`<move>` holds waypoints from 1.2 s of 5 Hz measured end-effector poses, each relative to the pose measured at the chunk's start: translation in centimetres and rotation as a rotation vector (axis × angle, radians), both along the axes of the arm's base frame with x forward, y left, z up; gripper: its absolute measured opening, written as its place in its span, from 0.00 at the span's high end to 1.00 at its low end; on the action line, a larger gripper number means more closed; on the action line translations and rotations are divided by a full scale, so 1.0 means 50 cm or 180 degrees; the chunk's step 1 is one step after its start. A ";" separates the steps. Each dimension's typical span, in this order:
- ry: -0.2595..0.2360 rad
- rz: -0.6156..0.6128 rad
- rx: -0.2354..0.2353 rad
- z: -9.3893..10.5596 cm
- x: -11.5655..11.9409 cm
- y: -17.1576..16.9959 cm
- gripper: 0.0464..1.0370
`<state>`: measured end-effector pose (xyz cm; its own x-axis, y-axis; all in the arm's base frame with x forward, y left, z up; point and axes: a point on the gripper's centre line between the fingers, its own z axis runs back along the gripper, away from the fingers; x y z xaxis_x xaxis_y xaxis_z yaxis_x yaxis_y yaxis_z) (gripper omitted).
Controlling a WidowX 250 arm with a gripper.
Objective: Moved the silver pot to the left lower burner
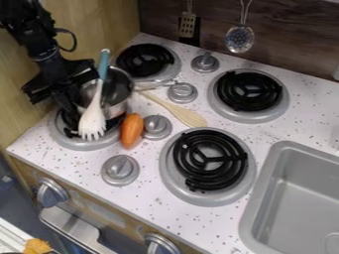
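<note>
Front knob sits at the bottom edge, on the wooden front panel. Metal bar handle beside it, second front knob farther left. Lower left corner: yellow-orange item by a white ribbed surface; can't tell what the item is.

Containers: silver pot and grey sink. Pot is at the far side of the left lower burner, overlapping it in view; can't tell if it rests fully on the coil. Its rim faces up toward the camera, grey interior partly visible, handle pointing right. White fork with teal handle crosses the pot's near side, tines down over the burner, handle end up past the rim; can't tell if any of it sits inside. Sink is at lower right, rounded corners, part of a round outline in its floor at the right edge.

Gripper is at the pot's left side, arm coming from the upper left. Can't tell how far open it is, or whether it has hold of the pot.

Orange carrot-like item lies between the left lower burner and a grey stove knob. Wooden spatula lies slanted on the speckled counter, blade toward the right lower burner. Slotted turner and slotted ladle hang at the back wall.
</note>
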<state>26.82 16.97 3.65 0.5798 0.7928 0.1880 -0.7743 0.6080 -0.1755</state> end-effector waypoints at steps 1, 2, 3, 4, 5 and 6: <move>0.0004 -0.0011 0.0053 0.001 0.003 0.009 0.96; 0.0052 -0.0047 0.0026 -0.008 0.004 0.011 0.96; 0.0065 -0.0022 0.0023 -0.012 -0.001 0.019 0.96; 0.0096 -0.0024 0.0007 -0.016 -0.007 0.024 0.96; 0.0111 -0.0045 0.0014 -0.017 -0.006 0.030 0.96; 0.0146 -0.0030 -0.0012 -0.027 -0.010 0.033 0.96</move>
